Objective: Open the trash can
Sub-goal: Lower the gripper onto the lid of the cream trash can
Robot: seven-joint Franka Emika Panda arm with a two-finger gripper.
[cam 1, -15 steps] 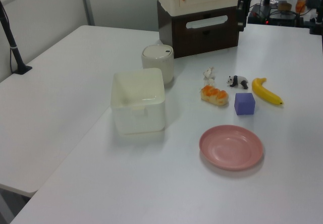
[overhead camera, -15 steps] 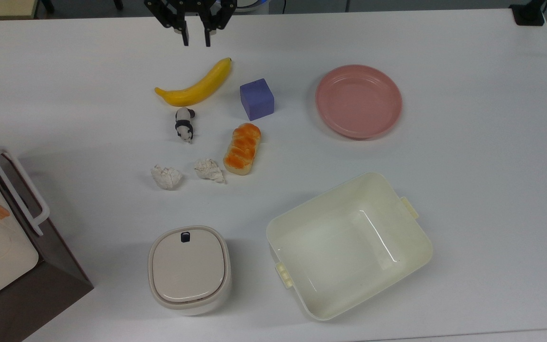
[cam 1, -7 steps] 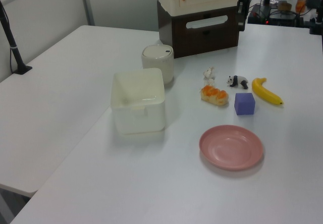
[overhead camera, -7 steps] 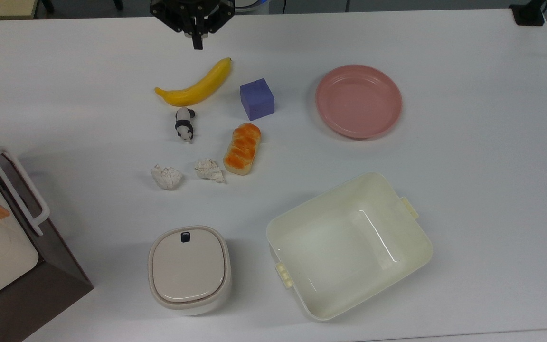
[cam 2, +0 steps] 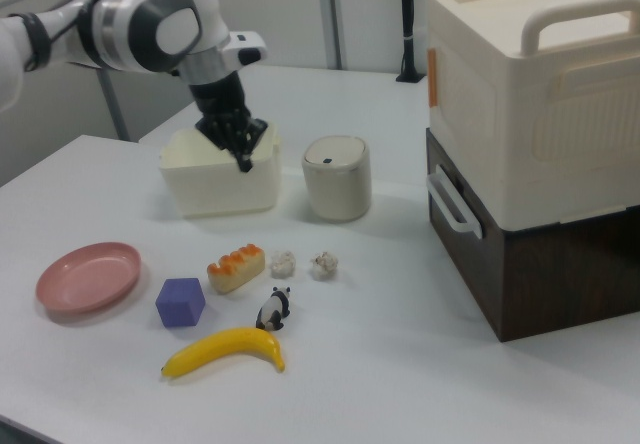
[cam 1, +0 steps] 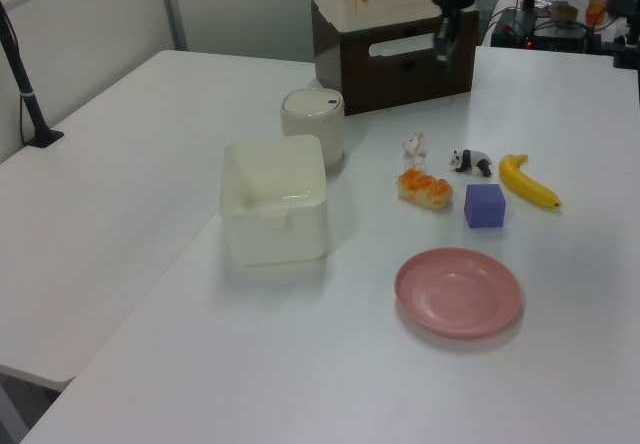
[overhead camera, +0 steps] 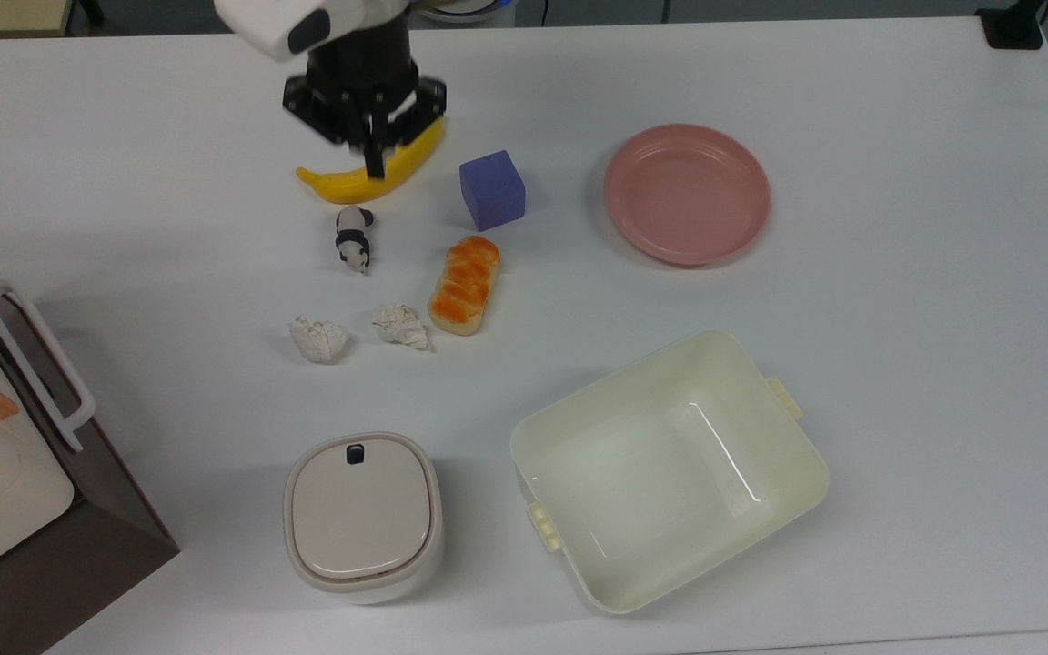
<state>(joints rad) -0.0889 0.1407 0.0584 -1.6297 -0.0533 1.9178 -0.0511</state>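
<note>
Task status: not begun in any visible respect. The bin [overhead camera: 362,514] stands shut, its beige lid [overhead camera: 360,516] lying flat and seated all round, with the black button [overhead camera: 355,453] at the lid's edge facing the middle of the tabletop. Nothing touches the bin.

Location of the bin: near the tabletop's bottom edge in the top view, between the brown box [overhead camera: 60,528] at the top view's left edge and the cream tub [overhead camera: 797,473], apart from both. In the right view the bin [cam 2: 337,177] stands just beside the tub [cam 2: 215,184] toward the far side of the tabletop.

Arm: the gripper [overhead camera: 375,164] hangs in the air above the banana [overhead camera: 342,185] near the tabletop's top edge in the top view, well apart from the bin. Its fingers are pressed together with no gap and hold nothing. In the right view the gripper [cam 2: 243,161] points downward, raised well off the tabletop.

Between gripper and bin lie the panda figure [overhead camera: 353,237], two paper wads [overhead camera: 319,338] and the bread [overhead camera: 464,285]; the cube [overhead camera: 492,189] and plate [overhead camera: 687,194] lie off to the top view's right.

Remaining, in my judgement: the whole job. The gripper must travel across to the bin, come down on the button and press until the lid springs up.
</note>
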